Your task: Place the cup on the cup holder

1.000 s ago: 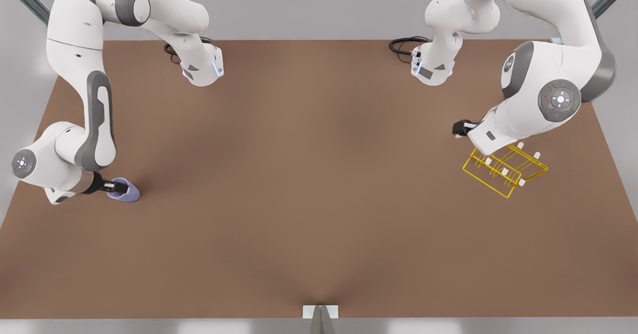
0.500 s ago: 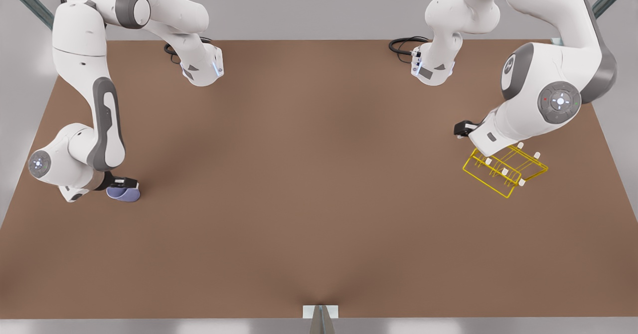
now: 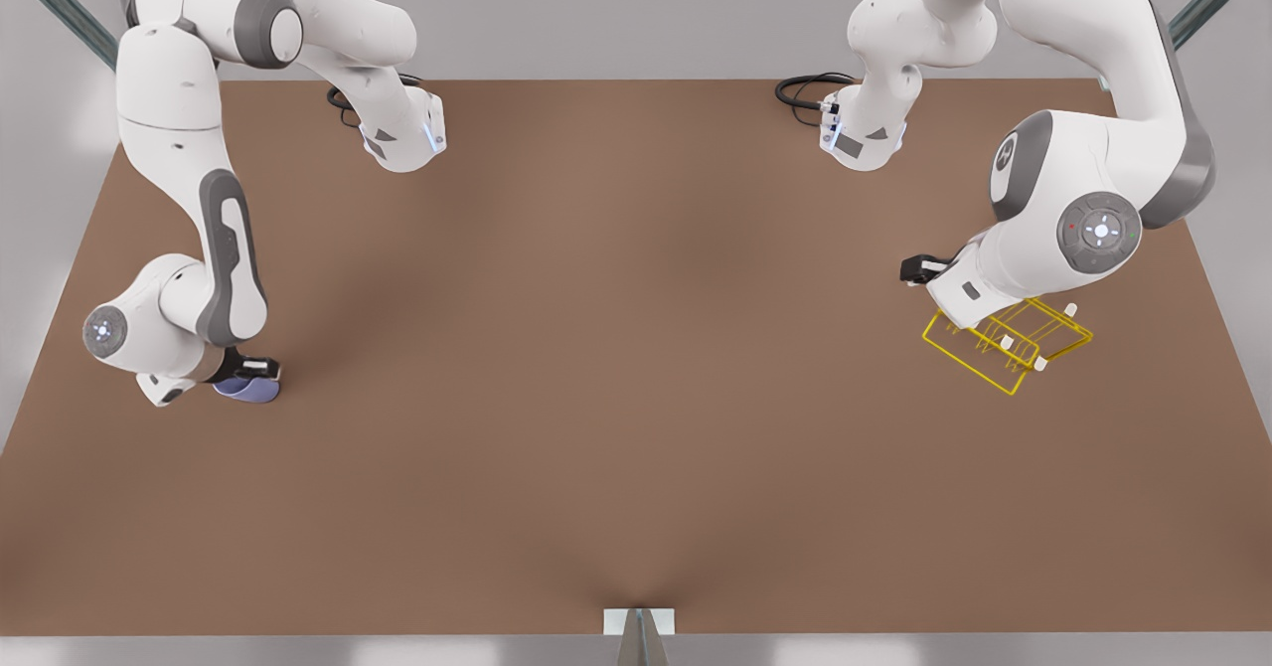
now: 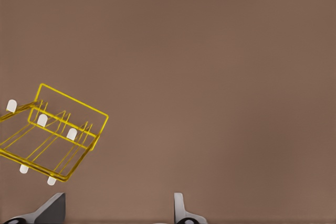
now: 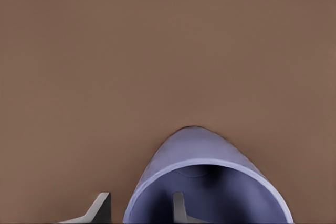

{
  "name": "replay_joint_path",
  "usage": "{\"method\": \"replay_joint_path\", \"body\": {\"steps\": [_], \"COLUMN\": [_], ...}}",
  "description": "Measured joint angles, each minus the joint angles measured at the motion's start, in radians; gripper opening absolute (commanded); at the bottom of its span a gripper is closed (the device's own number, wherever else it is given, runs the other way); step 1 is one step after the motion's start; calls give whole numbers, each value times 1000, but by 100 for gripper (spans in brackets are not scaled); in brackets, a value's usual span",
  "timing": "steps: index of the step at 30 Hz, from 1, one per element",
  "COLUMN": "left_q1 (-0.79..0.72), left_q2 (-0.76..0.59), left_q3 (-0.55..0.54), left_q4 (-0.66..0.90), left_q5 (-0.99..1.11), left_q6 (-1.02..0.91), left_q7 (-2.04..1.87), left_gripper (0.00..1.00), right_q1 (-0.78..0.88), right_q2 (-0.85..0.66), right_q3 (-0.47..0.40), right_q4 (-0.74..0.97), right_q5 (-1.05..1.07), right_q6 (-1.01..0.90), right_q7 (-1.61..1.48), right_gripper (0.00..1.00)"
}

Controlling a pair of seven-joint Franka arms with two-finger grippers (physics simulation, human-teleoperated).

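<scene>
The lavender-blue cup [image 3: 248, 389] rests on the brown table at the front view's left. In the right wrist view the cup [image 5: 205, 182] turns its open mouth toward the camera. My right gripper [image 3: 255, 368] is at the cup's rim and open, with one finger [image 5: 178, 208] inside the mouth and the other [image 5: 100, 209] outside the wall. The yellow wire cup holder [image 3: 1004, 343] with white-tipped pegs sits at the front view's right. My left gripper [image 3: 914, 269] hangs open just beside the cup holder [image 4: 52, 140], holding nothing, and that arm partly covers the rack's far side.
Both arm bases [image 3: 402, 139] [image 3: 863, 139] stand at the table's far edge with black cables beside them. A small grey bracket [image 3: 639, 622] sits at the near edge. Bare brown tabletop [image 3: 616, 348] spans the wide gap between cup and rack.
My right arm has swung in over the cup, and its gripper now covers more of it. The left arm has shifted slightly lower over the rack. Cup and rack have stayed put.
</scene>
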Motion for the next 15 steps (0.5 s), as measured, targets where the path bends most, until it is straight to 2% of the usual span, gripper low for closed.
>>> {"method": "replay_joint_path", "body": {"steps": [3,4,12,15], "left_q1": [0,0,0,1], "left_q2": [1,1,2,2], "left_q3": [0,0,-1,-3], "left_q4": [1,1,-1,-1], "left_q5": [-1,-1,-1,-1], "left_q6": [0,1,1,0], "left_q7": [0,0,0,0], "left_gripper": [100,100,100,100], "right_q1": [-1,-1,-3,-6], "right_q2": [12,14,-4,-67], "right_q3": [-1,-1,-1,8], "right_q4": [11,13,30,55], "right_q5": [1,2,6,7], "right_q6": [9,12,13,-14], "right_q7": [-6,-9,-25,-28], "right_gripper": [29,21,21,21]}}
